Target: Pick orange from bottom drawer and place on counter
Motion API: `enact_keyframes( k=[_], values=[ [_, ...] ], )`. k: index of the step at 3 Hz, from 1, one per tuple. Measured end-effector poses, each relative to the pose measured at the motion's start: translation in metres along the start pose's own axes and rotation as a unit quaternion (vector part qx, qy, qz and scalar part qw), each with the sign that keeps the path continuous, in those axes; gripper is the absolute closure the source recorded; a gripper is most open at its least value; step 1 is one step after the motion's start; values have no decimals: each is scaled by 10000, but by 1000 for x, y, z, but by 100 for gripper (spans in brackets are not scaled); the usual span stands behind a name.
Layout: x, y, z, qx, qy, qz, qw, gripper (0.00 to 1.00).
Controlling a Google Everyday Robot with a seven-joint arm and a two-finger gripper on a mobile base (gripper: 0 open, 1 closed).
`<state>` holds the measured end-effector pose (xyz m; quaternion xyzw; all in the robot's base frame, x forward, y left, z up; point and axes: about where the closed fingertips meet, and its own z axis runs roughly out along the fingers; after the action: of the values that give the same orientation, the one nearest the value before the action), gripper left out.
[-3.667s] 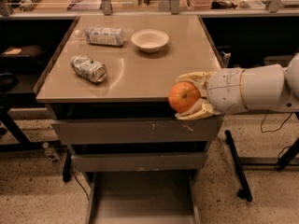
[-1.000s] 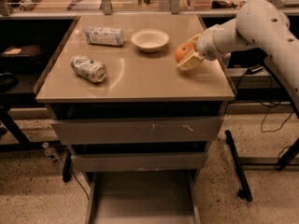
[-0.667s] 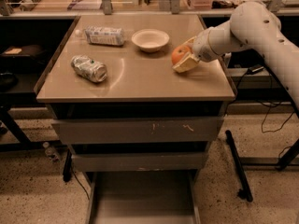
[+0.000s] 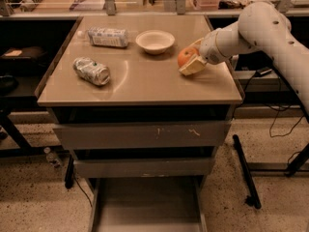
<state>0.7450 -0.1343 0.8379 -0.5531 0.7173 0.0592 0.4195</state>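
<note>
The orange (image 4: 185,57) sits between the tan fingers of my gripper (image 4: 189,58), low over the right part of the tan counter (image 4: 145,81), just right of the white bowl. The gripper is opening around the orange, and I cannot tell whether the fruit touches the surface. My white arm (image 4: 260,28) reaches in from the right. The bottom drawer (image 4: 145,202) stands pulled out below the cabinet, its grey floor bare.
A white bowl (image 4: 155,41) stands at the back middle of the counter. A crushed can (image 4: 91,70) lies at the left and a plastic bottle (image 4: 107,36) lies at the back left. Two upper drawers (image 4: 145,137) are closed. Cables and table legs are at the right.
The gripper carried the orange up from beside the cabinet front onto the counter, and over the last second it has stayed in place just right of the bowl.
</note>
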Motion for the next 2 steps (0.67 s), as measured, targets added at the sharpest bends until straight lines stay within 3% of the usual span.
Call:
enact_keyframes(
  k=[2],
  values=[
    [0, 0, 0, -1, 0, 0, 10000, 10]
  ],
)
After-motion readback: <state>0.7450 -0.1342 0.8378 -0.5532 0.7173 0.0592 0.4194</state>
